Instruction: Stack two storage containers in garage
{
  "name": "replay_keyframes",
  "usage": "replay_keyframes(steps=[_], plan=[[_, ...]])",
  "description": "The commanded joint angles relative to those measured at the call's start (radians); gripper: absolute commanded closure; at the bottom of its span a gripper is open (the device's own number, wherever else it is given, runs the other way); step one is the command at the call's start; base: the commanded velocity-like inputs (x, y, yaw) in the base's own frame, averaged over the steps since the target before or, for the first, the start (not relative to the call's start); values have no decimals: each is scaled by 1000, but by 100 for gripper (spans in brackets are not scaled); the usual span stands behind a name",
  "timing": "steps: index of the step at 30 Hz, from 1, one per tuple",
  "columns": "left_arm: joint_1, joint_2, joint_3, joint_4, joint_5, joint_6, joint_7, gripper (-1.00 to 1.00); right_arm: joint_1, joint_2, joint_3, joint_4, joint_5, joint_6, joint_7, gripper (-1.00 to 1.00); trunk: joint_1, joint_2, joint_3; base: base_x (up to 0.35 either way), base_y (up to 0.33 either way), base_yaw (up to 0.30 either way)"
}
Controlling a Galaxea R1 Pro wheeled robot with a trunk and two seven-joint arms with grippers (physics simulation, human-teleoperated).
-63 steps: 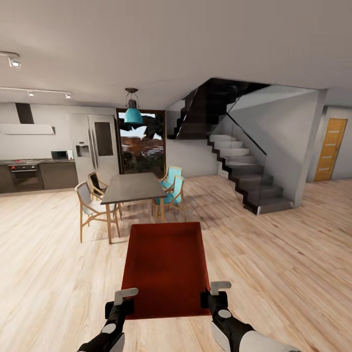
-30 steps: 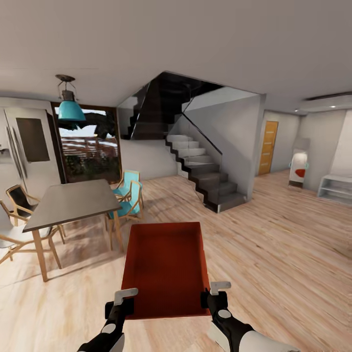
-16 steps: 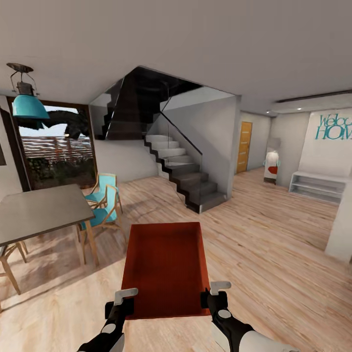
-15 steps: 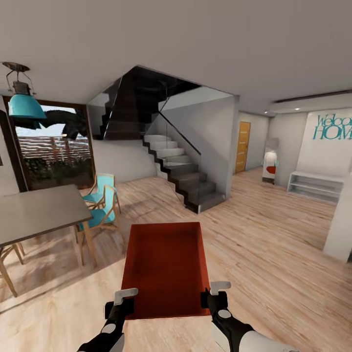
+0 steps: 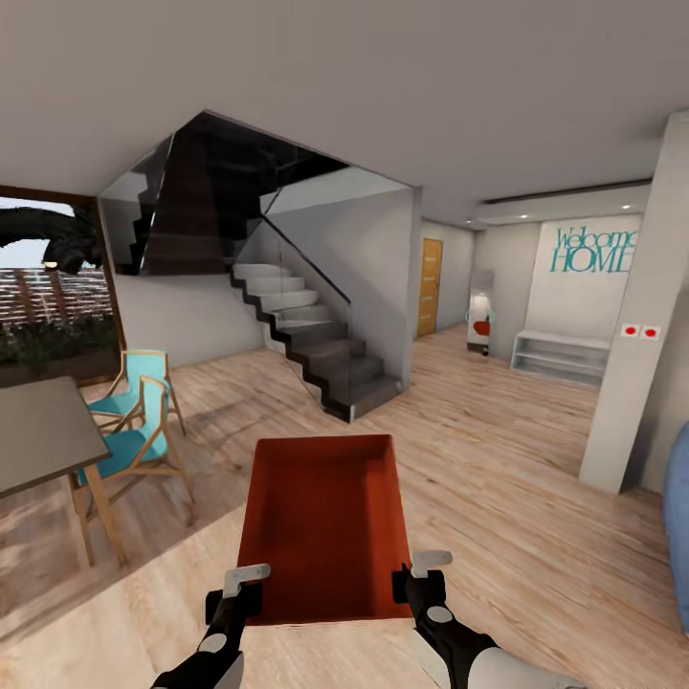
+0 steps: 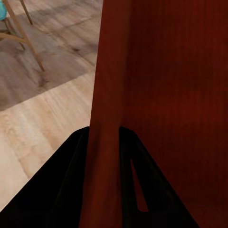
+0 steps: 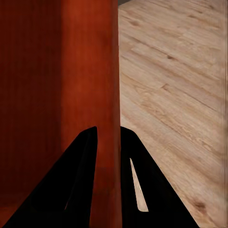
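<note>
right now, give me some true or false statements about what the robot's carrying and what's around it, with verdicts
1. Both grippers are clamped on the storage container. True: the left gripper pinches its left wall and the right gripper its right wall.
2. The container holds a stack of boxes. False: its inside shows bare.
3. The staircase stands ahead and to the left of the container. True.
4. The floor is dark grey concrete. False: it is light wood planks.
5. The two teal chairs are on the robot's right. False: they are on its left, beside the table.
6. An orange door lies beyond the stairs. True.
</note>
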Motion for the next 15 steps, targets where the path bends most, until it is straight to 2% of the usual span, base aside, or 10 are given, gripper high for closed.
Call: replay_keyframes(steps=[1,15], plan=[[-1,-2,33,-4,-20,2,-1,100,0,1,-13,1,-7,1,8,100,1,-1,-1,323,0,-282],[-1,-2,32,-5,-20,2,-1,100,0,1,-13,1,-7,1,8,100,1,-1,-1,323,0,-282]])
